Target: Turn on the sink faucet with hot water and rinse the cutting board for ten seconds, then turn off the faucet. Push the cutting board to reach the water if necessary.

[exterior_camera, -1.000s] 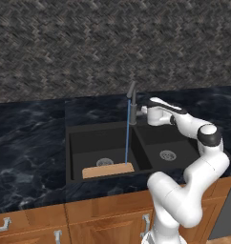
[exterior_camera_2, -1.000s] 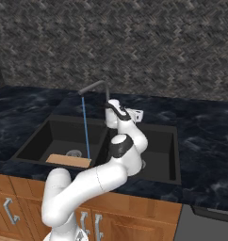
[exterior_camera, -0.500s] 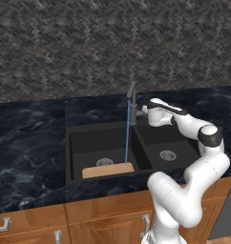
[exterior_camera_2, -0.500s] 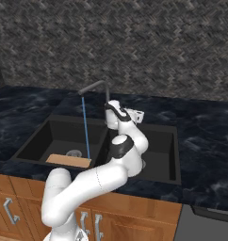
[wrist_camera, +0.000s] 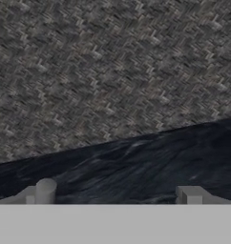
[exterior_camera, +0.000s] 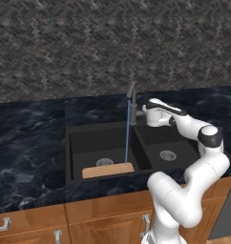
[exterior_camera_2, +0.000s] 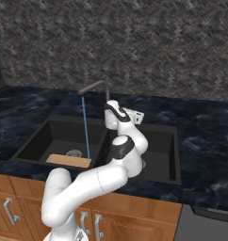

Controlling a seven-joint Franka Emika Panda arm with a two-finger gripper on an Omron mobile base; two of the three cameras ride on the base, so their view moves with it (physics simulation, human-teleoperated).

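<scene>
A: Left base view: where's the gripper [exterior_camera: 147, 114]?
B: Just right of the faucet [exterior_camera: 132, 102]. The water [exterior_camera: 127, 136] lands on the board [exterior_camera: 108, 170].

A: Right base view?
B: The board [exterior_camera_2: 69, 160] lies at the near wall of the sink [exterior_camera_2: 59, 123], long axis along it.

A: Hand view?
B: Fingertips [wrist_camera: 45, 190] wide apart, holding nothing.

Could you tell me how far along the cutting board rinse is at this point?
Done: the sink faucet is on, and the water lands on the cutting board, which lies at the front of the larger basin of the sink, so no push seems needed. In hand: the rinse, with the gripper beside the faucet post, jaws apart in the hand view. Left: turning the faucet off.
</scene>
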